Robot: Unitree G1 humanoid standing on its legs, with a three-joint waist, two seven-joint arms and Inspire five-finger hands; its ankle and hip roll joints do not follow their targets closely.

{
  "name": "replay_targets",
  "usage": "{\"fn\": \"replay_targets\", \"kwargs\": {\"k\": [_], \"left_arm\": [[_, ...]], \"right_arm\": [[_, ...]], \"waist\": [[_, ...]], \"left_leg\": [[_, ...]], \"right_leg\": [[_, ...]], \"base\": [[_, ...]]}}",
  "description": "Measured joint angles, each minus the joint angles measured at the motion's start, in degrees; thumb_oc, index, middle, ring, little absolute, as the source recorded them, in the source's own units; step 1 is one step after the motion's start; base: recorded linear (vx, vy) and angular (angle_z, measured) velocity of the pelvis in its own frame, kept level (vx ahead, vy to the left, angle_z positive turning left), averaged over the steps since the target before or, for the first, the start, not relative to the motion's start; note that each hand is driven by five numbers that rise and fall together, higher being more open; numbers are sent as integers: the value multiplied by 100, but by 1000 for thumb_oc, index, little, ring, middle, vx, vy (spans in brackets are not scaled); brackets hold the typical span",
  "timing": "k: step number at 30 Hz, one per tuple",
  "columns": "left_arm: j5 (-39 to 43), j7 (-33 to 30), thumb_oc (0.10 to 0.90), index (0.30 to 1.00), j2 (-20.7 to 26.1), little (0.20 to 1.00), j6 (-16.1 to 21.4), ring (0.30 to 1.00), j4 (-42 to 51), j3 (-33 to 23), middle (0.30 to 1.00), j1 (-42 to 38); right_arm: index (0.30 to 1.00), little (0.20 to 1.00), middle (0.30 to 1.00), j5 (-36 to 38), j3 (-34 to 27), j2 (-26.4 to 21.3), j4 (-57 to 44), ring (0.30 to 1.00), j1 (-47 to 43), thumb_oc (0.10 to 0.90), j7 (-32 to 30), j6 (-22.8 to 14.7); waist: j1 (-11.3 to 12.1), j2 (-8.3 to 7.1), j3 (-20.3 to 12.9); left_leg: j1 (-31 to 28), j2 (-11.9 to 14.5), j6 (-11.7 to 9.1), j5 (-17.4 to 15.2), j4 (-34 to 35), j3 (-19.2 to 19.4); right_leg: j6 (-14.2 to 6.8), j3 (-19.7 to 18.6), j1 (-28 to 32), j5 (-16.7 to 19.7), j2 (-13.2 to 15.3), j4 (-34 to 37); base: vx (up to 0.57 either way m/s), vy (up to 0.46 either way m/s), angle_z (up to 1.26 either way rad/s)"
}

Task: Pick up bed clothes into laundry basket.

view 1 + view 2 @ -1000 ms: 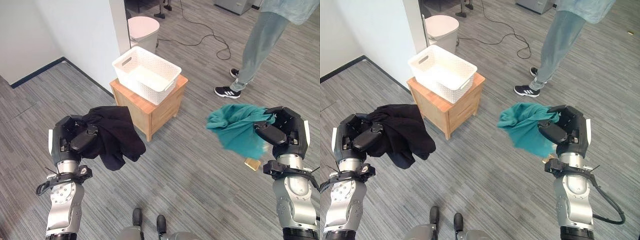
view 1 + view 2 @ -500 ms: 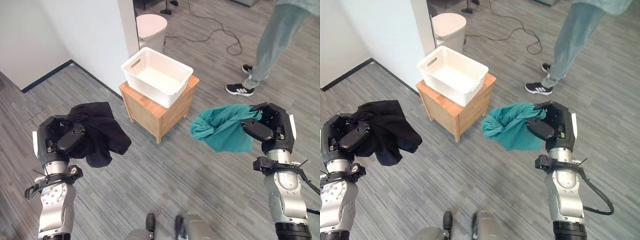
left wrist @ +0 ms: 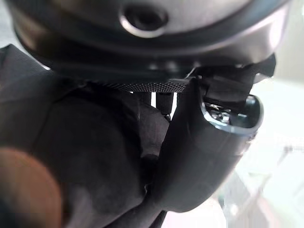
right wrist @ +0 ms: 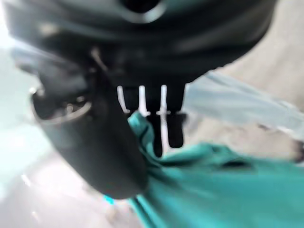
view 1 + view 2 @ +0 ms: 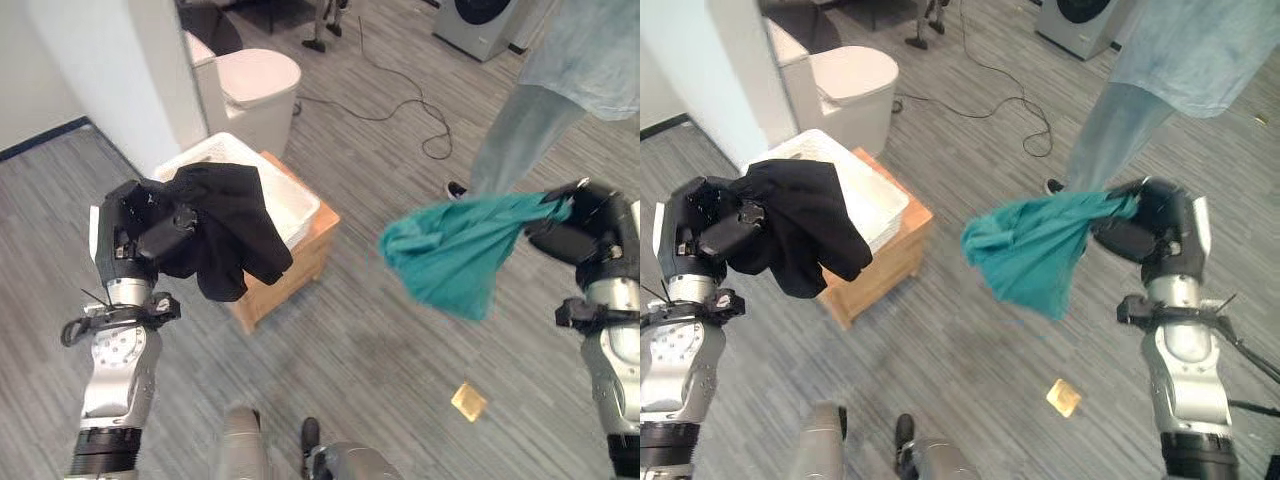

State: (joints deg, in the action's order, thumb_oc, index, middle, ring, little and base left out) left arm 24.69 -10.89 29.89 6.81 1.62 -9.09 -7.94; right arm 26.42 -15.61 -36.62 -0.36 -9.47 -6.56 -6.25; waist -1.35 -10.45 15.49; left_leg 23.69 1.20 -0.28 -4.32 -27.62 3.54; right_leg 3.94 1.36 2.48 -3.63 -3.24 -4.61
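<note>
Black garment (image 5: pixel 228 228) is matt, soft cloth; teal garment (image 5: pixel 450 250) is thin, smooth cloth; basket (image 5: pixel 296 207) is white perforated plastic; stand (image 5: pixel 290 272) is light, smooth wood; floor (image 5: pixel 380 350) is grey, striped and matt; bin (image 5: pixel 256 88) is smooth white plastic.

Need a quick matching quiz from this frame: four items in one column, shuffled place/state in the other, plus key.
Items:
1. black garment
2. teal garment
3. white laundry basket
4. small tan square

Places or states:
A. lying flat on the grey floor
B. gripped by the right hand, hanging in the air
C. sitting on the wooden side table
D. gripped by the left hand, hanging in front of the basket

Pairs: 1-D, 2-B, 3-C, 4-A
</note>
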Motion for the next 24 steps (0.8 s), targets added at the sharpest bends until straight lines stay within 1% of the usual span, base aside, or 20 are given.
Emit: {"fn": "replay_targets", "kwargs": {"k": [1, 2, 3, 4, 5, 6, 8, 10, 11, 13, 14, 15, 16, 17, 18, 19, 21, 22, 23, 24], "left_arm": [[-18, -139, 400, 300, 253, 300, 26, 300, -1, 8, 300, -27], [-38, -188, 400, 300, 531, 300, 34, 300, -39, 3, 300, -157], [-84, -307, 400, 300, 589, 300, 75, 300, -49, -23, 300, -252], [-179, -465, 400, 300, 589, 300, 164, 300, -76, -26, 300, -305], [-255, -627, 400, 300, 840, 300, 187, 300, -220, -3, 300, -454], [-262, -670, 400, 300, 967, 300, 176, 300, -357, 25, 300, -606], [-360, -618, 400, 300, 1230, 300, 167, 300, -522, 134, 300, -1108], [-464, -571, 400, 300, 1523, 300, 198, 300, -917, 435, 300, -1882], [-459, -573, 400, 300, 1758, 300, 204, 300, -1083, 567, 300, -2199], [-461, -572, 400, 300, 1905, 300, 257, 300, -1044, 601, 300, -2263], [-459, -573, 400, 300, 1916, 300, 291, 300, -1041, 603, 300, -2267], [-458, -564, 400, 300, 1938, 300, 305, 300, -1002, 618, 300, -2154], [-458, -547, 400, 300, 1951, 300, 306, 300, -959, 620, 300, -2116], [-456, -532, 400, 300, 1960, 300, 311, 300, -937, 619, 300, -2121], [-449, -529, 400, 300, 1970, 300, 312, 300, -936, 618, 300, -2127], [-440, -529, 400, 300, 1976, 300, 311, 300, -947, 608, 300, -2035], [-403, -525, 400, 300, 1975, 300, 308, 300, -980, 660, 300, -1927], [-386, -498, 400, 300, 1972, 300, 299, 300, -1060, 845, 300, -1929], [-383, -497, 400, 300, 1968, 300, 299, 300, -1065, 921, 300, -1930], [-385, -486, 400, 300, 1949, 300, 299, 300, -1064, 1024, 300, -1929]], "right_arm": [[300, 300, 300, 2, 240, 4, -17, 300, -84, 400, -73, -142], [300, 300, 300, -9, 419, 14, -33, 300, -22, 400, -48, -145], [300, 300, 300, -15, 492, 18, -91, 300, 203, 400, 40, -140], [300, 300, 300, -16, 530, 31, -188, 300, 549, 400, 89, -128], [300, 300, 300, -22, 596, 214, -231, 300, 943, 400, 149, -72], [300, 300, 300, -23, 576, 201, -264, 300, 1141, 400, 162, -60], [300, 300, 300, -47, 250, 349, -266, 300, 1301, 400, 107, -15], [300, 300, 300, -82, 85, 469, -235, 300, 1417, 400, 27, 119], [300, 300, 300, -88, 220, 468, -214, 300, 1420, 400, 21, 161], [300, 300, 300, -88, 292, 468, -217, 300, 1424, 400, 48, 161], [300, 300, 300, -87, 288, 459, -215, 300, 1415, 400, 58, 161], [300, 300, 300, -86, 285, 443, -204, 300, 1391, 400, 49, 163], [300, 300, 300, -86, 283, 443, -208, 300, 1373, 400, 26, 162], [300, 300, 300, -86, 285, 441, -197, 300, 1324, 400, 10, 166], [300, 300, 300, -88, 287, 440, -171, 300, 1231, 400, 12, 169], [300, 300, 300, -91, 321, 460, -69, 300, 1012, 400, 16, 169], [300, 300, 300, -96, 320, 454, -47, 300, 909, 400, 11, 168], [300, 300, 300, -97, 301, 457, -18, 300, 915, 400, 12, 170], [300, 300, 300, -96, 299, 459, -16, 300, 943, 400, 14, 170], [300, 300, 300, -97, 279, 454, -19, 300, 1015, 400, 21, 170]], "waist": [[57, 363, -159], [31, 475, -220], [29, 609, -325], [25, 885, -446], [25, 890, -568], [-174, 886, -668], [-582, 1036, -632], [-622, 1034, -633], [-706, 1039, -631], [-729, 1017, -643], [-708, 983, -634], [-704, 852, -618], [-697, 850, -617], [-667, 831, -595], [-640, 843, -551], [-504, 843, -504], [-574, 859, -405], [-636, 981, -180], [-642, 1032, -44], [-705, 1026, -10]], "left_leg": [[-269, -492, 9, 110, 1959, -124], [-440, -800, 170, 183, 2407, -259], [-504, -1003, 635, 353, 2313, -401], [-749, -978, 1321, 550, 2027, -344], [-1390, -981, 1397, 1623, 2664, -740], [-1699, -1045, 1355, 1672, 3102, -805], [-1942, -1065, 1251, 1644, 3280, -930], [-2146, -1049, 1032, 1536, 3278, -1017], [-2345, -961, 858, 1428, 3278, -1046], [-2524, -906, 628, 1307, 3278, -1023], [-2594, -926, 542, 1254, 3277, -1010], [-2690, -989, 216, 712, 3133, -977], [-2604, -841, 259, 568, 3078, -769], [-2536, -646, 231, 598, 3210, -581], [-2498, -432, 116, 698, 3314, -442], [-2510, -115, -67, 935, 3263, -520], [-2469, -140, -63, 940, 3146, -465], [-2688, -35, -20, 964, 3122, -647], [-2790, 24, -6, 976, 3104, -757], [-2812, 18, -11, 974, 3059, -891]], "right_leg": [[-30, -210, 683, -19, -364, 439], [-197, -322, 910, -147, -512, 514], [-363, -417, 936, -352, -682, 213], [-673, -434, 834, -595, -1016, -506], [-551, -306, 504, -1389, -819, -1610], [-418, -326, 197, -1639, -429, -1896], [-649, -454, -184, -1725, 107, -1693], [-866, -672, -554, -1434, 590, -1093], [-830, -777, -652, -810, 644, -449], [-785, -795, -400, 172, 660, 849], [-806, -798, -350, 578, 684, 1055], [-787, -771, -95, 1034, 856, 1000], [-753, -759, -79, 995, 843, 999], [-736, -752, -79, 985, 810, 998], [-736, -746, -77, 984, 742, 996], [-760, -814, -45, 968, 634, 974], [-806, -804, -16, 935, 638, 766], [-1051, -1043, -195, 713, 431, -110], [-1164, -1176, -383, 488, 335, -669], [-1111, -1497, -505, 294, 287, -980]], "base": [[420, 95, -105], [196, 101, -112], [210, 142, -82], [190, 142, -109], [294, 180, -89], [227, 141, -55], [158, 120, 17], [94, 86, -18], [57, 63, -29], [43, 56, -14], [43, 46, 5], [29, 27, 16], [6, 17, 21], [-29, 15, 12], [-81, 15, -26], [-90, -12, -26], [-40, -81, 16], [-68, -124, 51], [-107, -239, 58], [-169, -321, 86]]}}
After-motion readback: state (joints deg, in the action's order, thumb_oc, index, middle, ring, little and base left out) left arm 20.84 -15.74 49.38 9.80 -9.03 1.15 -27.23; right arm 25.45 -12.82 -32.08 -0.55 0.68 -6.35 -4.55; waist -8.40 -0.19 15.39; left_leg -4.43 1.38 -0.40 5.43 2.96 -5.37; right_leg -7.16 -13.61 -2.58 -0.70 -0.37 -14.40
